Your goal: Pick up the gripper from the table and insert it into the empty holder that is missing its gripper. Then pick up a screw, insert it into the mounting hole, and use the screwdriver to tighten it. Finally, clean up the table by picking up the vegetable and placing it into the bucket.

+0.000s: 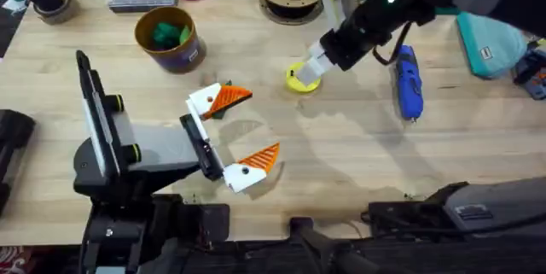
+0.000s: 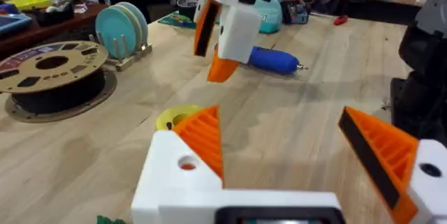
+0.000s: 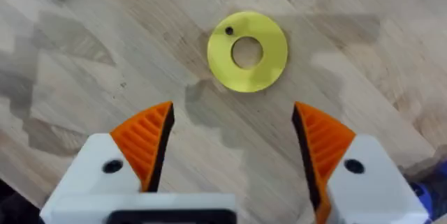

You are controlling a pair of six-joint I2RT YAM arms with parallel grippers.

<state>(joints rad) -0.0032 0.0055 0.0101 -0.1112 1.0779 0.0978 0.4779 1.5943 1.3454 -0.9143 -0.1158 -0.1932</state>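
the right hand [image 3: 230, 147] hovers spread above the yellow disc [image 3: 247, 51] and could grab it by mistake, while the vegetable [image 1: 223, 107] lies on the tabletop [image 1: 341, 154] beside the spread left hand [image 1: 252, 129], bucket [image 1: 168, 38] apart.

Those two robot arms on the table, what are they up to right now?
The right arm's claw hangs open above a yellow disc lying on the table, with the blue screwdriver lying close by. The left arm's claw rests low and open near the middle, holding nothing. The bucket stands behind it.
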